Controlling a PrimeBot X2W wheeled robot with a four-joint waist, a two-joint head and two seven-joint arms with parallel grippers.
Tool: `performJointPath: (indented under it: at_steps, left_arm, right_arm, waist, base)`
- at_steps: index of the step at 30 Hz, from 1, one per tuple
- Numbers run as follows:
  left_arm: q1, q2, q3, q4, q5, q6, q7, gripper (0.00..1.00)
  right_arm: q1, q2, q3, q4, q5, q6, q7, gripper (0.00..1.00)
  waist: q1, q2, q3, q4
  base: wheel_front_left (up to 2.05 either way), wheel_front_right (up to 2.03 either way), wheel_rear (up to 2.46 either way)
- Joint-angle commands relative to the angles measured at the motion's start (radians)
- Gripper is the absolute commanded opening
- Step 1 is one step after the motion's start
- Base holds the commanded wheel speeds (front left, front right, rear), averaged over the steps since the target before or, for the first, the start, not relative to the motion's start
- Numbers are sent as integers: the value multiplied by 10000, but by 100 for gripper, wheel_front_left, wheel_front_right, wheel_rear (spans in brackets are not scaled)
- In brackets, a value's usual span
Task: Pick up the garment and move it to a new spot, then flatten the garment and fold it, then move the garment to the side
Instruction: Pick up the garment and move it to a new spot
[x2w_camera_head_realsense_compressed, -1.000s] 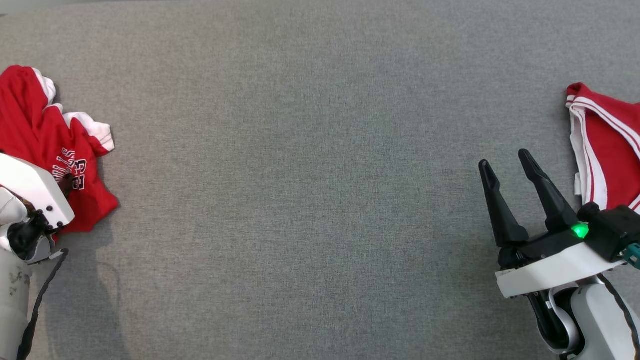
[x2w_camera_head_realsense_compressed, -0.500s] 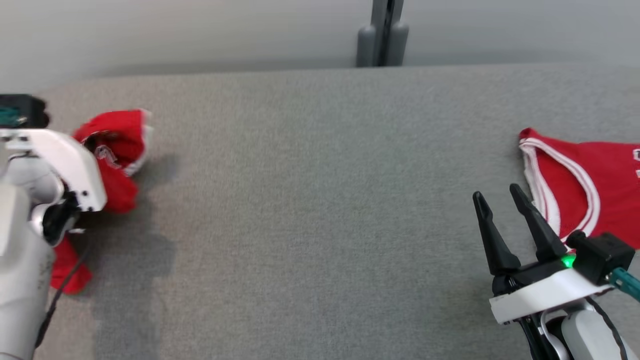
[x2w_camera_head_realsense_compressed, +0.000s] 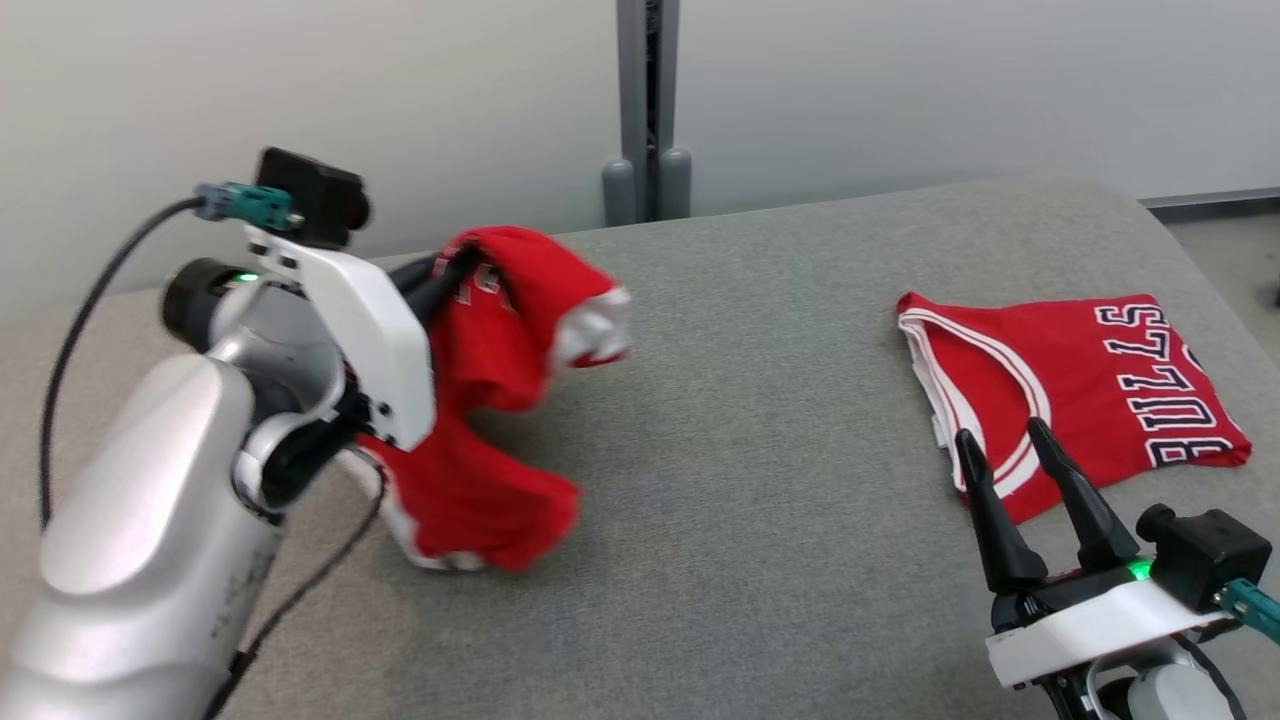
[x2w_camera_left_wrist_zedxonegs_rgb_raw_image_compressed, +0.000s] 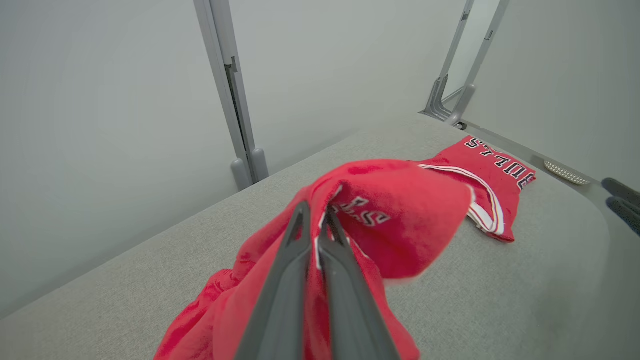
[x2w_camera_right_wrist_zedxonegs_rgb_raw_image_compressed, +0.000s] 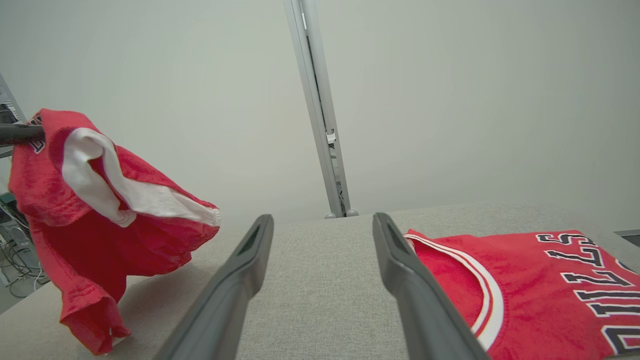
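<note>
A crumpled red garment with white trim and lettering hangs from my left gripper, which is shut on its upper fold. Its lower end trails down to the grey table. In the left wrist view the two fingers stand pressed together with the red garment draped around them. The right wrist view has the garment hanging at the left. My right gripper is open at the lower right, holding nothing, its tips just short of a folded jersey.
A second red jersey marked BULLS lies folded flat at the right of the table, near its rounded right edge. A grey post stands against the pale wall behind the table. Bare grey surface lies between the two garments.
The head camera has tilted up, bringing the wall into view. My left arm has lifted the garment off the table and carried it toward the middle. The right gripper stays open.
</note>
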Motion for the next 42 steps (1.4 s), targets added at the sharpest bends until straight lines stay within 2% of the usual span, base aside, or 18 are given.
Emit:
performJointPath:
  at_steps: [1, 6, 12, 13, 14, 15, 17, 25, 30, 34, 37, 38, 39, 40, 42]
  left_arm:
    - [247, -85, -44, -500, -222, -7, 144, 0]
    - [1140, -175, -378, -1830, -566, 52, 551, 0]
    - [2544, -341, -1154, -1647, -343, 105, 370, 0]
    - [2765, -420, -1290, -1545, -308, 100, 282, 4]
    - [2940, -457, -1435, -1419, -232, 98, 218, 15]
    - [3244, -564, -1692, -1202, -162, 84, 58, 38]
    - [3463, -727, -1907, -1041, -166, 69, -52, 100]
    - [3399, -907, -1933, -1274, 10, 169, -669, 100]
    - [3551, -779, -1577, -2057, 34, 495, -1085, 100]
    - [3829, -452, -1090, -2787, 81, 932, -1448, 100]
    - [4156, -194, -525, -3303, 187, 1453, -1995, 100]
    - [4156, -194, -525, -3303, 187, 1453, -1995, 100]
    - [4425, 8, -60, -3511, 475, 1912, -2631, 100]
    - [4425, 8, -60, -3511, 475, 1912, -2631, 100]
    - [4858, -28, 371, -3620, 532, 2344, -3317, 100]
  right_arm:
    - [88, -76, -70, -47, 42, -2, -18, 100]
    - [154, -112, -133, -114, 43, -2, 24, 100]
    - [117, -119, -76, -76, 64, -2, 46, 100]
    - [92, -122, -71, -56, 71, -2, 50, 100]
    - [74, -135, -53, -33, 70, -2, 68, 100]
    - [45, -179, -45, -19, 78, -2, 92, 100]
    - [73, -215, -38, -15, 80, -2, 125, 100]
    - [241, -267, -147, -107, -3, -2, 263, 100]
    - [376, -268, -212, -232, -48, -2, 297, 100]
    - [430, -291, -276, -418, -102, -2, 379, 100]
    - [549, -301, -380, -584, -108, -2, 448, 100]
    - [549, -301, -380, -584, -108, -2, 448, 100]
    - [625, -266, -506, -672, -101, -2, 448, 100]
    - [625, -266, -506, -672, -101, -2, 448, 100]
    - [683, -192, -652, -724, -141, -2, 460, 100]
  waist:
    - [0, 0, -44, -244]
    - [0, 0, 124, -532]
    - [0, 0, 288, -703]
    - [0, 0, 303, -713]
    - [0, 0, 312, -718]
    - [0, 0, 333, -693]
    - [0, 0, 314, -624]
    - [0, 0, 128, -184]
    - [0, 0, -2, 79]
    - [0, 0, -88, 237]
    - [0, 0, -135, 323]
    - [0, 0, -135, 323]
    - [0, 0, -163, 375]
    - [0, 0, -163, 375]
    - [0, 0, -190, 413]
  base:
    - [0, 0, 0]
    - [0, 0, 0]
    - [0, 0, 0]
    - [0, 0, 0]
    - [0, 0, 0]
    - [0, 0, 0]
    - [0, 0, 0]
    - [0, 0, 0]
    - [0, 0, 0]
    - [0, 0, 0]
    - [0, 0, 0]
    - [0, 0, 0]
    - [0, 0, 0]
    - [0, 0, 0]
    - [0, 0, 0]
